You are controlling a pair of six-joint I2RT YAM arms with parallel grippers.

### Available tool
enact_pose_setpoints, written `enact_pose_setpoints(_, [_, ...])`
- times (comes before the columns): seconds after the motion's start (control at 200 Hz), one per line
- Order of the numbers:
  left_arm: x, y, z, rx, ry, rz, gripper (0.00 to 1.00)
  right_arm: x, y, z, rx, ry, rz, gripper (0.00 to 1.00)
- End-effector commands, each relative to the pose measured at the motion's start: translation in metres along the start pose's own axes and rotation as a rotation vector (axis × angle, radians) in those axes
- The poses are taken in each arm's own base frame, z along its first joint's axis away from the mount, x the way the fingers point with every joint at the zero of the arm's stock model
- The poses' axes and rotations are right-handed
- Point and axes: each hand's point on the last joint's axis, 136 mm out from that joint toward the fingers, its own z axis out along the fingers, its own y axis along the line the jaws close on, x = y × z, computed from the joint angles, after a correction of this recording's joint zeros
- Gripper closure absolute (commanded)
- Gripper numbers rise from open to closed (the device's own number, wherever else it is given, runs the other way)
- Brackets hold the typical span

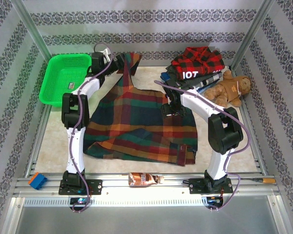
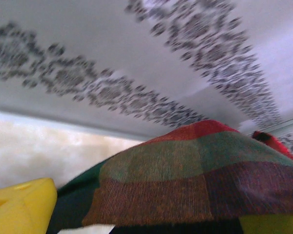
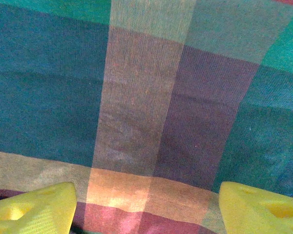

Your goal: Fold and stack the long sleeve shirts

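The large plaid shirt (image 1: 136, 122) lies spread across the middle of the table, with one part raised toward the back wall. My left gripper (image 1: 118, 63) is at that raised part. In the left wrist view its yellow fingers (image 2: 19, 207) stand wide apart, open, with plaid cloth (image 2: 185, 175) bulging between them. My right gripper (image 1: 173, 108) hangs over the shirt's right edge. It is open, its fingertips (image 3: 34, 209) far apart just above flat plaid cloth (image 3: 136, 122). Other folded shirts (image 1: 198, 68) are piled at the back right, a red-black check one on top.
A green basket (image 1: 63, 78) stands at the back left. A brown teddy bear (image 1: 229, 87) lies beside the shirt pile. A bottle (image 1: 145, 179) and a blue block (image 1: 37, 180) rest on the front rail. Patterned walls close in the back and sides.
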Motion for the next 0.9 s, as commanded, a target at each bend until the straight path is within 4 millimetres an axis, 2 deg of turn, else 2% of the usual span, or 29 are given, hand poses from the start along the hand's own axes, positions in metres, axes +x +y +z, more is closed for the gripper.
enact_pose_setpoints(0.0, [-0.016,-0.008,-0.015,-0.039,-0.004,0.030,0.06,0.008,0.005,0.013,-0.015,0.041,-0.003,0.23])
enact_pose_setpoints(0.095, [0.014,0.041,-0.029,-0.285,0.099,0.002,0.01,0.007,0.007,0.014,-0.019,0.041,-0.002,0.23])
enact_pose_setpoints(0.205, [0.022,0.076,-0.072,-0.590,0.130,0.005,0.00,0.015,0.001,0.022,0.015,0.081,0.025,0.23])
enact_pose_setpoints(0.315, [0.029,0.075,-0.105,-0.751,0.212,0.046,0.00,0.022,-0.003,0.031,0.034,0.115,0.056,0.23])
enact_pose_setpoints(0.385, [0.046,0.072,-0.123,-0.830,0.281,0.065,0.00,0.024,-0.002,0.034,0.030,0.130,0.057,0.23])
enact_pose_setpoints(0.425, [0.061,0.070,-0.132,-0.859,0.321,0.067,0.00,0.023,-0.001,0.033,0.029,0.129,0.050,0.23])
enact_pose_setpoints(0.5, [0.101,0.072,-0.152,-0.888,0.391,0.025,0.00,0.020,0.002,0.031,0.021,0.117,0.039,0.23])
enact_pose_setpoints(0.61, [0.152,0.088,-0.201,-0.995,0.425,-0.075,0.01,0.018,0.007,0.031,0.008,0.119,0.031,0.23])
enact_pose_setpoints(0.67, [0.177,0.092,-0.217,-0.989,0.429,-0.129,0.02,0.020,0.006,0.036,0.015,0.131,0.039,0.23])
enact_pose_setpoints(0.804, [0.228,0.109,-0.251,-1.061,0.531,-0.186,0.03,0.026,0.005,0.047,0.028,0.170,0.048,0.24])
enact_pose_setpoints(0.894, [0.250,0.117,-0.269,-1.092,0.550,-0.221,0.04,0.027,0.000,0.052,0.062,0.189,0.043,0.24])
